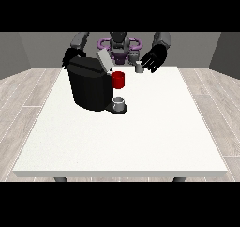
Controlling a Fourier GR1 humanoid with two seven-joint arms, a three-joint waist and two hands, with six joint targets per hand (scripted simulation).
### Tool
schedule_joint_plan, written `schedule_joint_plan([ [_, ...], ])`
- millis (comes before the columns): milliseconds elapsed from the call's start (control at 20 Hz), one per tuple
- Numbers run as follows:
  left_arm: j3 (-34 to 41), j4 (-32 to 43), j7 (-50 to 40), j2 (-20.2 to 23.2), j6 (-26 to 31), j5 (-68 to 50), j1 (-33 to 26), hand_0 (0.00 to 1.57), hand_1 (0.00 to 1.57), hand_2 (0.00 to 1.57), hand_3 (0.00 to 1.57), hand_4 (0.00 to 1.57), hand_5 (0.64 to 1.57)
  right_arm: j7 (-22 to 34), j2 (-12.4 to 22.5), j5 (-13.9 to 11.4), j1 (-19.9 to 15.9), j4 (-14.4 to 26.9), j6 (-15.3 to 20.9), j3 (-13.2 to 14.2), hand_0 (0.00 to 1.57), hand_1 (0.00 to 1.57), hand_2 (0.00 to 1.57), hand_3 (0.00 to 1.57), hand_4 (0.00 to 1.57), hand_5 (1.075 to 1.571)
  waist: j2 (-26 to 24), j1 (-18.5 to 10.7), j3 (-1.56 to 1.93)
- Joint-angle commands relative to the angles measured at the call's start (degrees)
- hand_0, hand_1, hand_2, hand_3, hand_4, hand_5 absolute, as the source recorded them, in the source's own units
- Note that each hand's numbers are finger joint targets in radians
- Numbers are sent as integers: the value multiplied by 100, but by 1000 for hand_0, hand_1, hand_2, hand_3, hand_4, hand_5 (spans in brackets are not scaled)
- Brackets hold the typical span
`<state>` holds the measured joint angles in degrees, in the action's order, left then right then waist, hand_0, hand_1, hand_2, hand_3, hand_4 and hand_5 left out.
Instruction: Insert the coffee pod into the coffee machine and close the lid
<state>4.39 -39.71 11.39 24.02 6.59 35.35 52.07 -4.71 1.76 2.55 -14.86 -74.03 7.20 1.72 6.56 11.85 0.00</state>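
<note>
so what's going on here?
The robot is behind a white table with a black coffee machine on it, lid raised. The hand at the view's right holds a small grey coffee pod beside the machine, not yet inserted. The other hand sits behind the machine.

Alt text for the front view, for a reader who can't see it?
A humanoid robot's hand at the view's right holds a small grey coffee pod above a white table, beside a black coffee machine with its lid raised. A red cup stands beside the machine.

One coffee machine [89, 87], one pod [139, 68], two cups [118, 79] [120, 102].
</note>
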Motion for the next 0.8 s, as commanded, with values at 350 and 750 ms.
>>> schedule_joint_plan([
  [350,247,41,-578,-5,93,-56,969,1282,1282,1332,1269,479,1571,123,151,-66,-255,-211,6,31,0,0,0,0,502,1571,294,393,2],
  [750,370,218,-507,332,133,29,1420,1262,1262,1297,1237,494,1571,110,34,-144,-412,-454,159,-34,0,0,0,0,526,1571,743,568,1],
])
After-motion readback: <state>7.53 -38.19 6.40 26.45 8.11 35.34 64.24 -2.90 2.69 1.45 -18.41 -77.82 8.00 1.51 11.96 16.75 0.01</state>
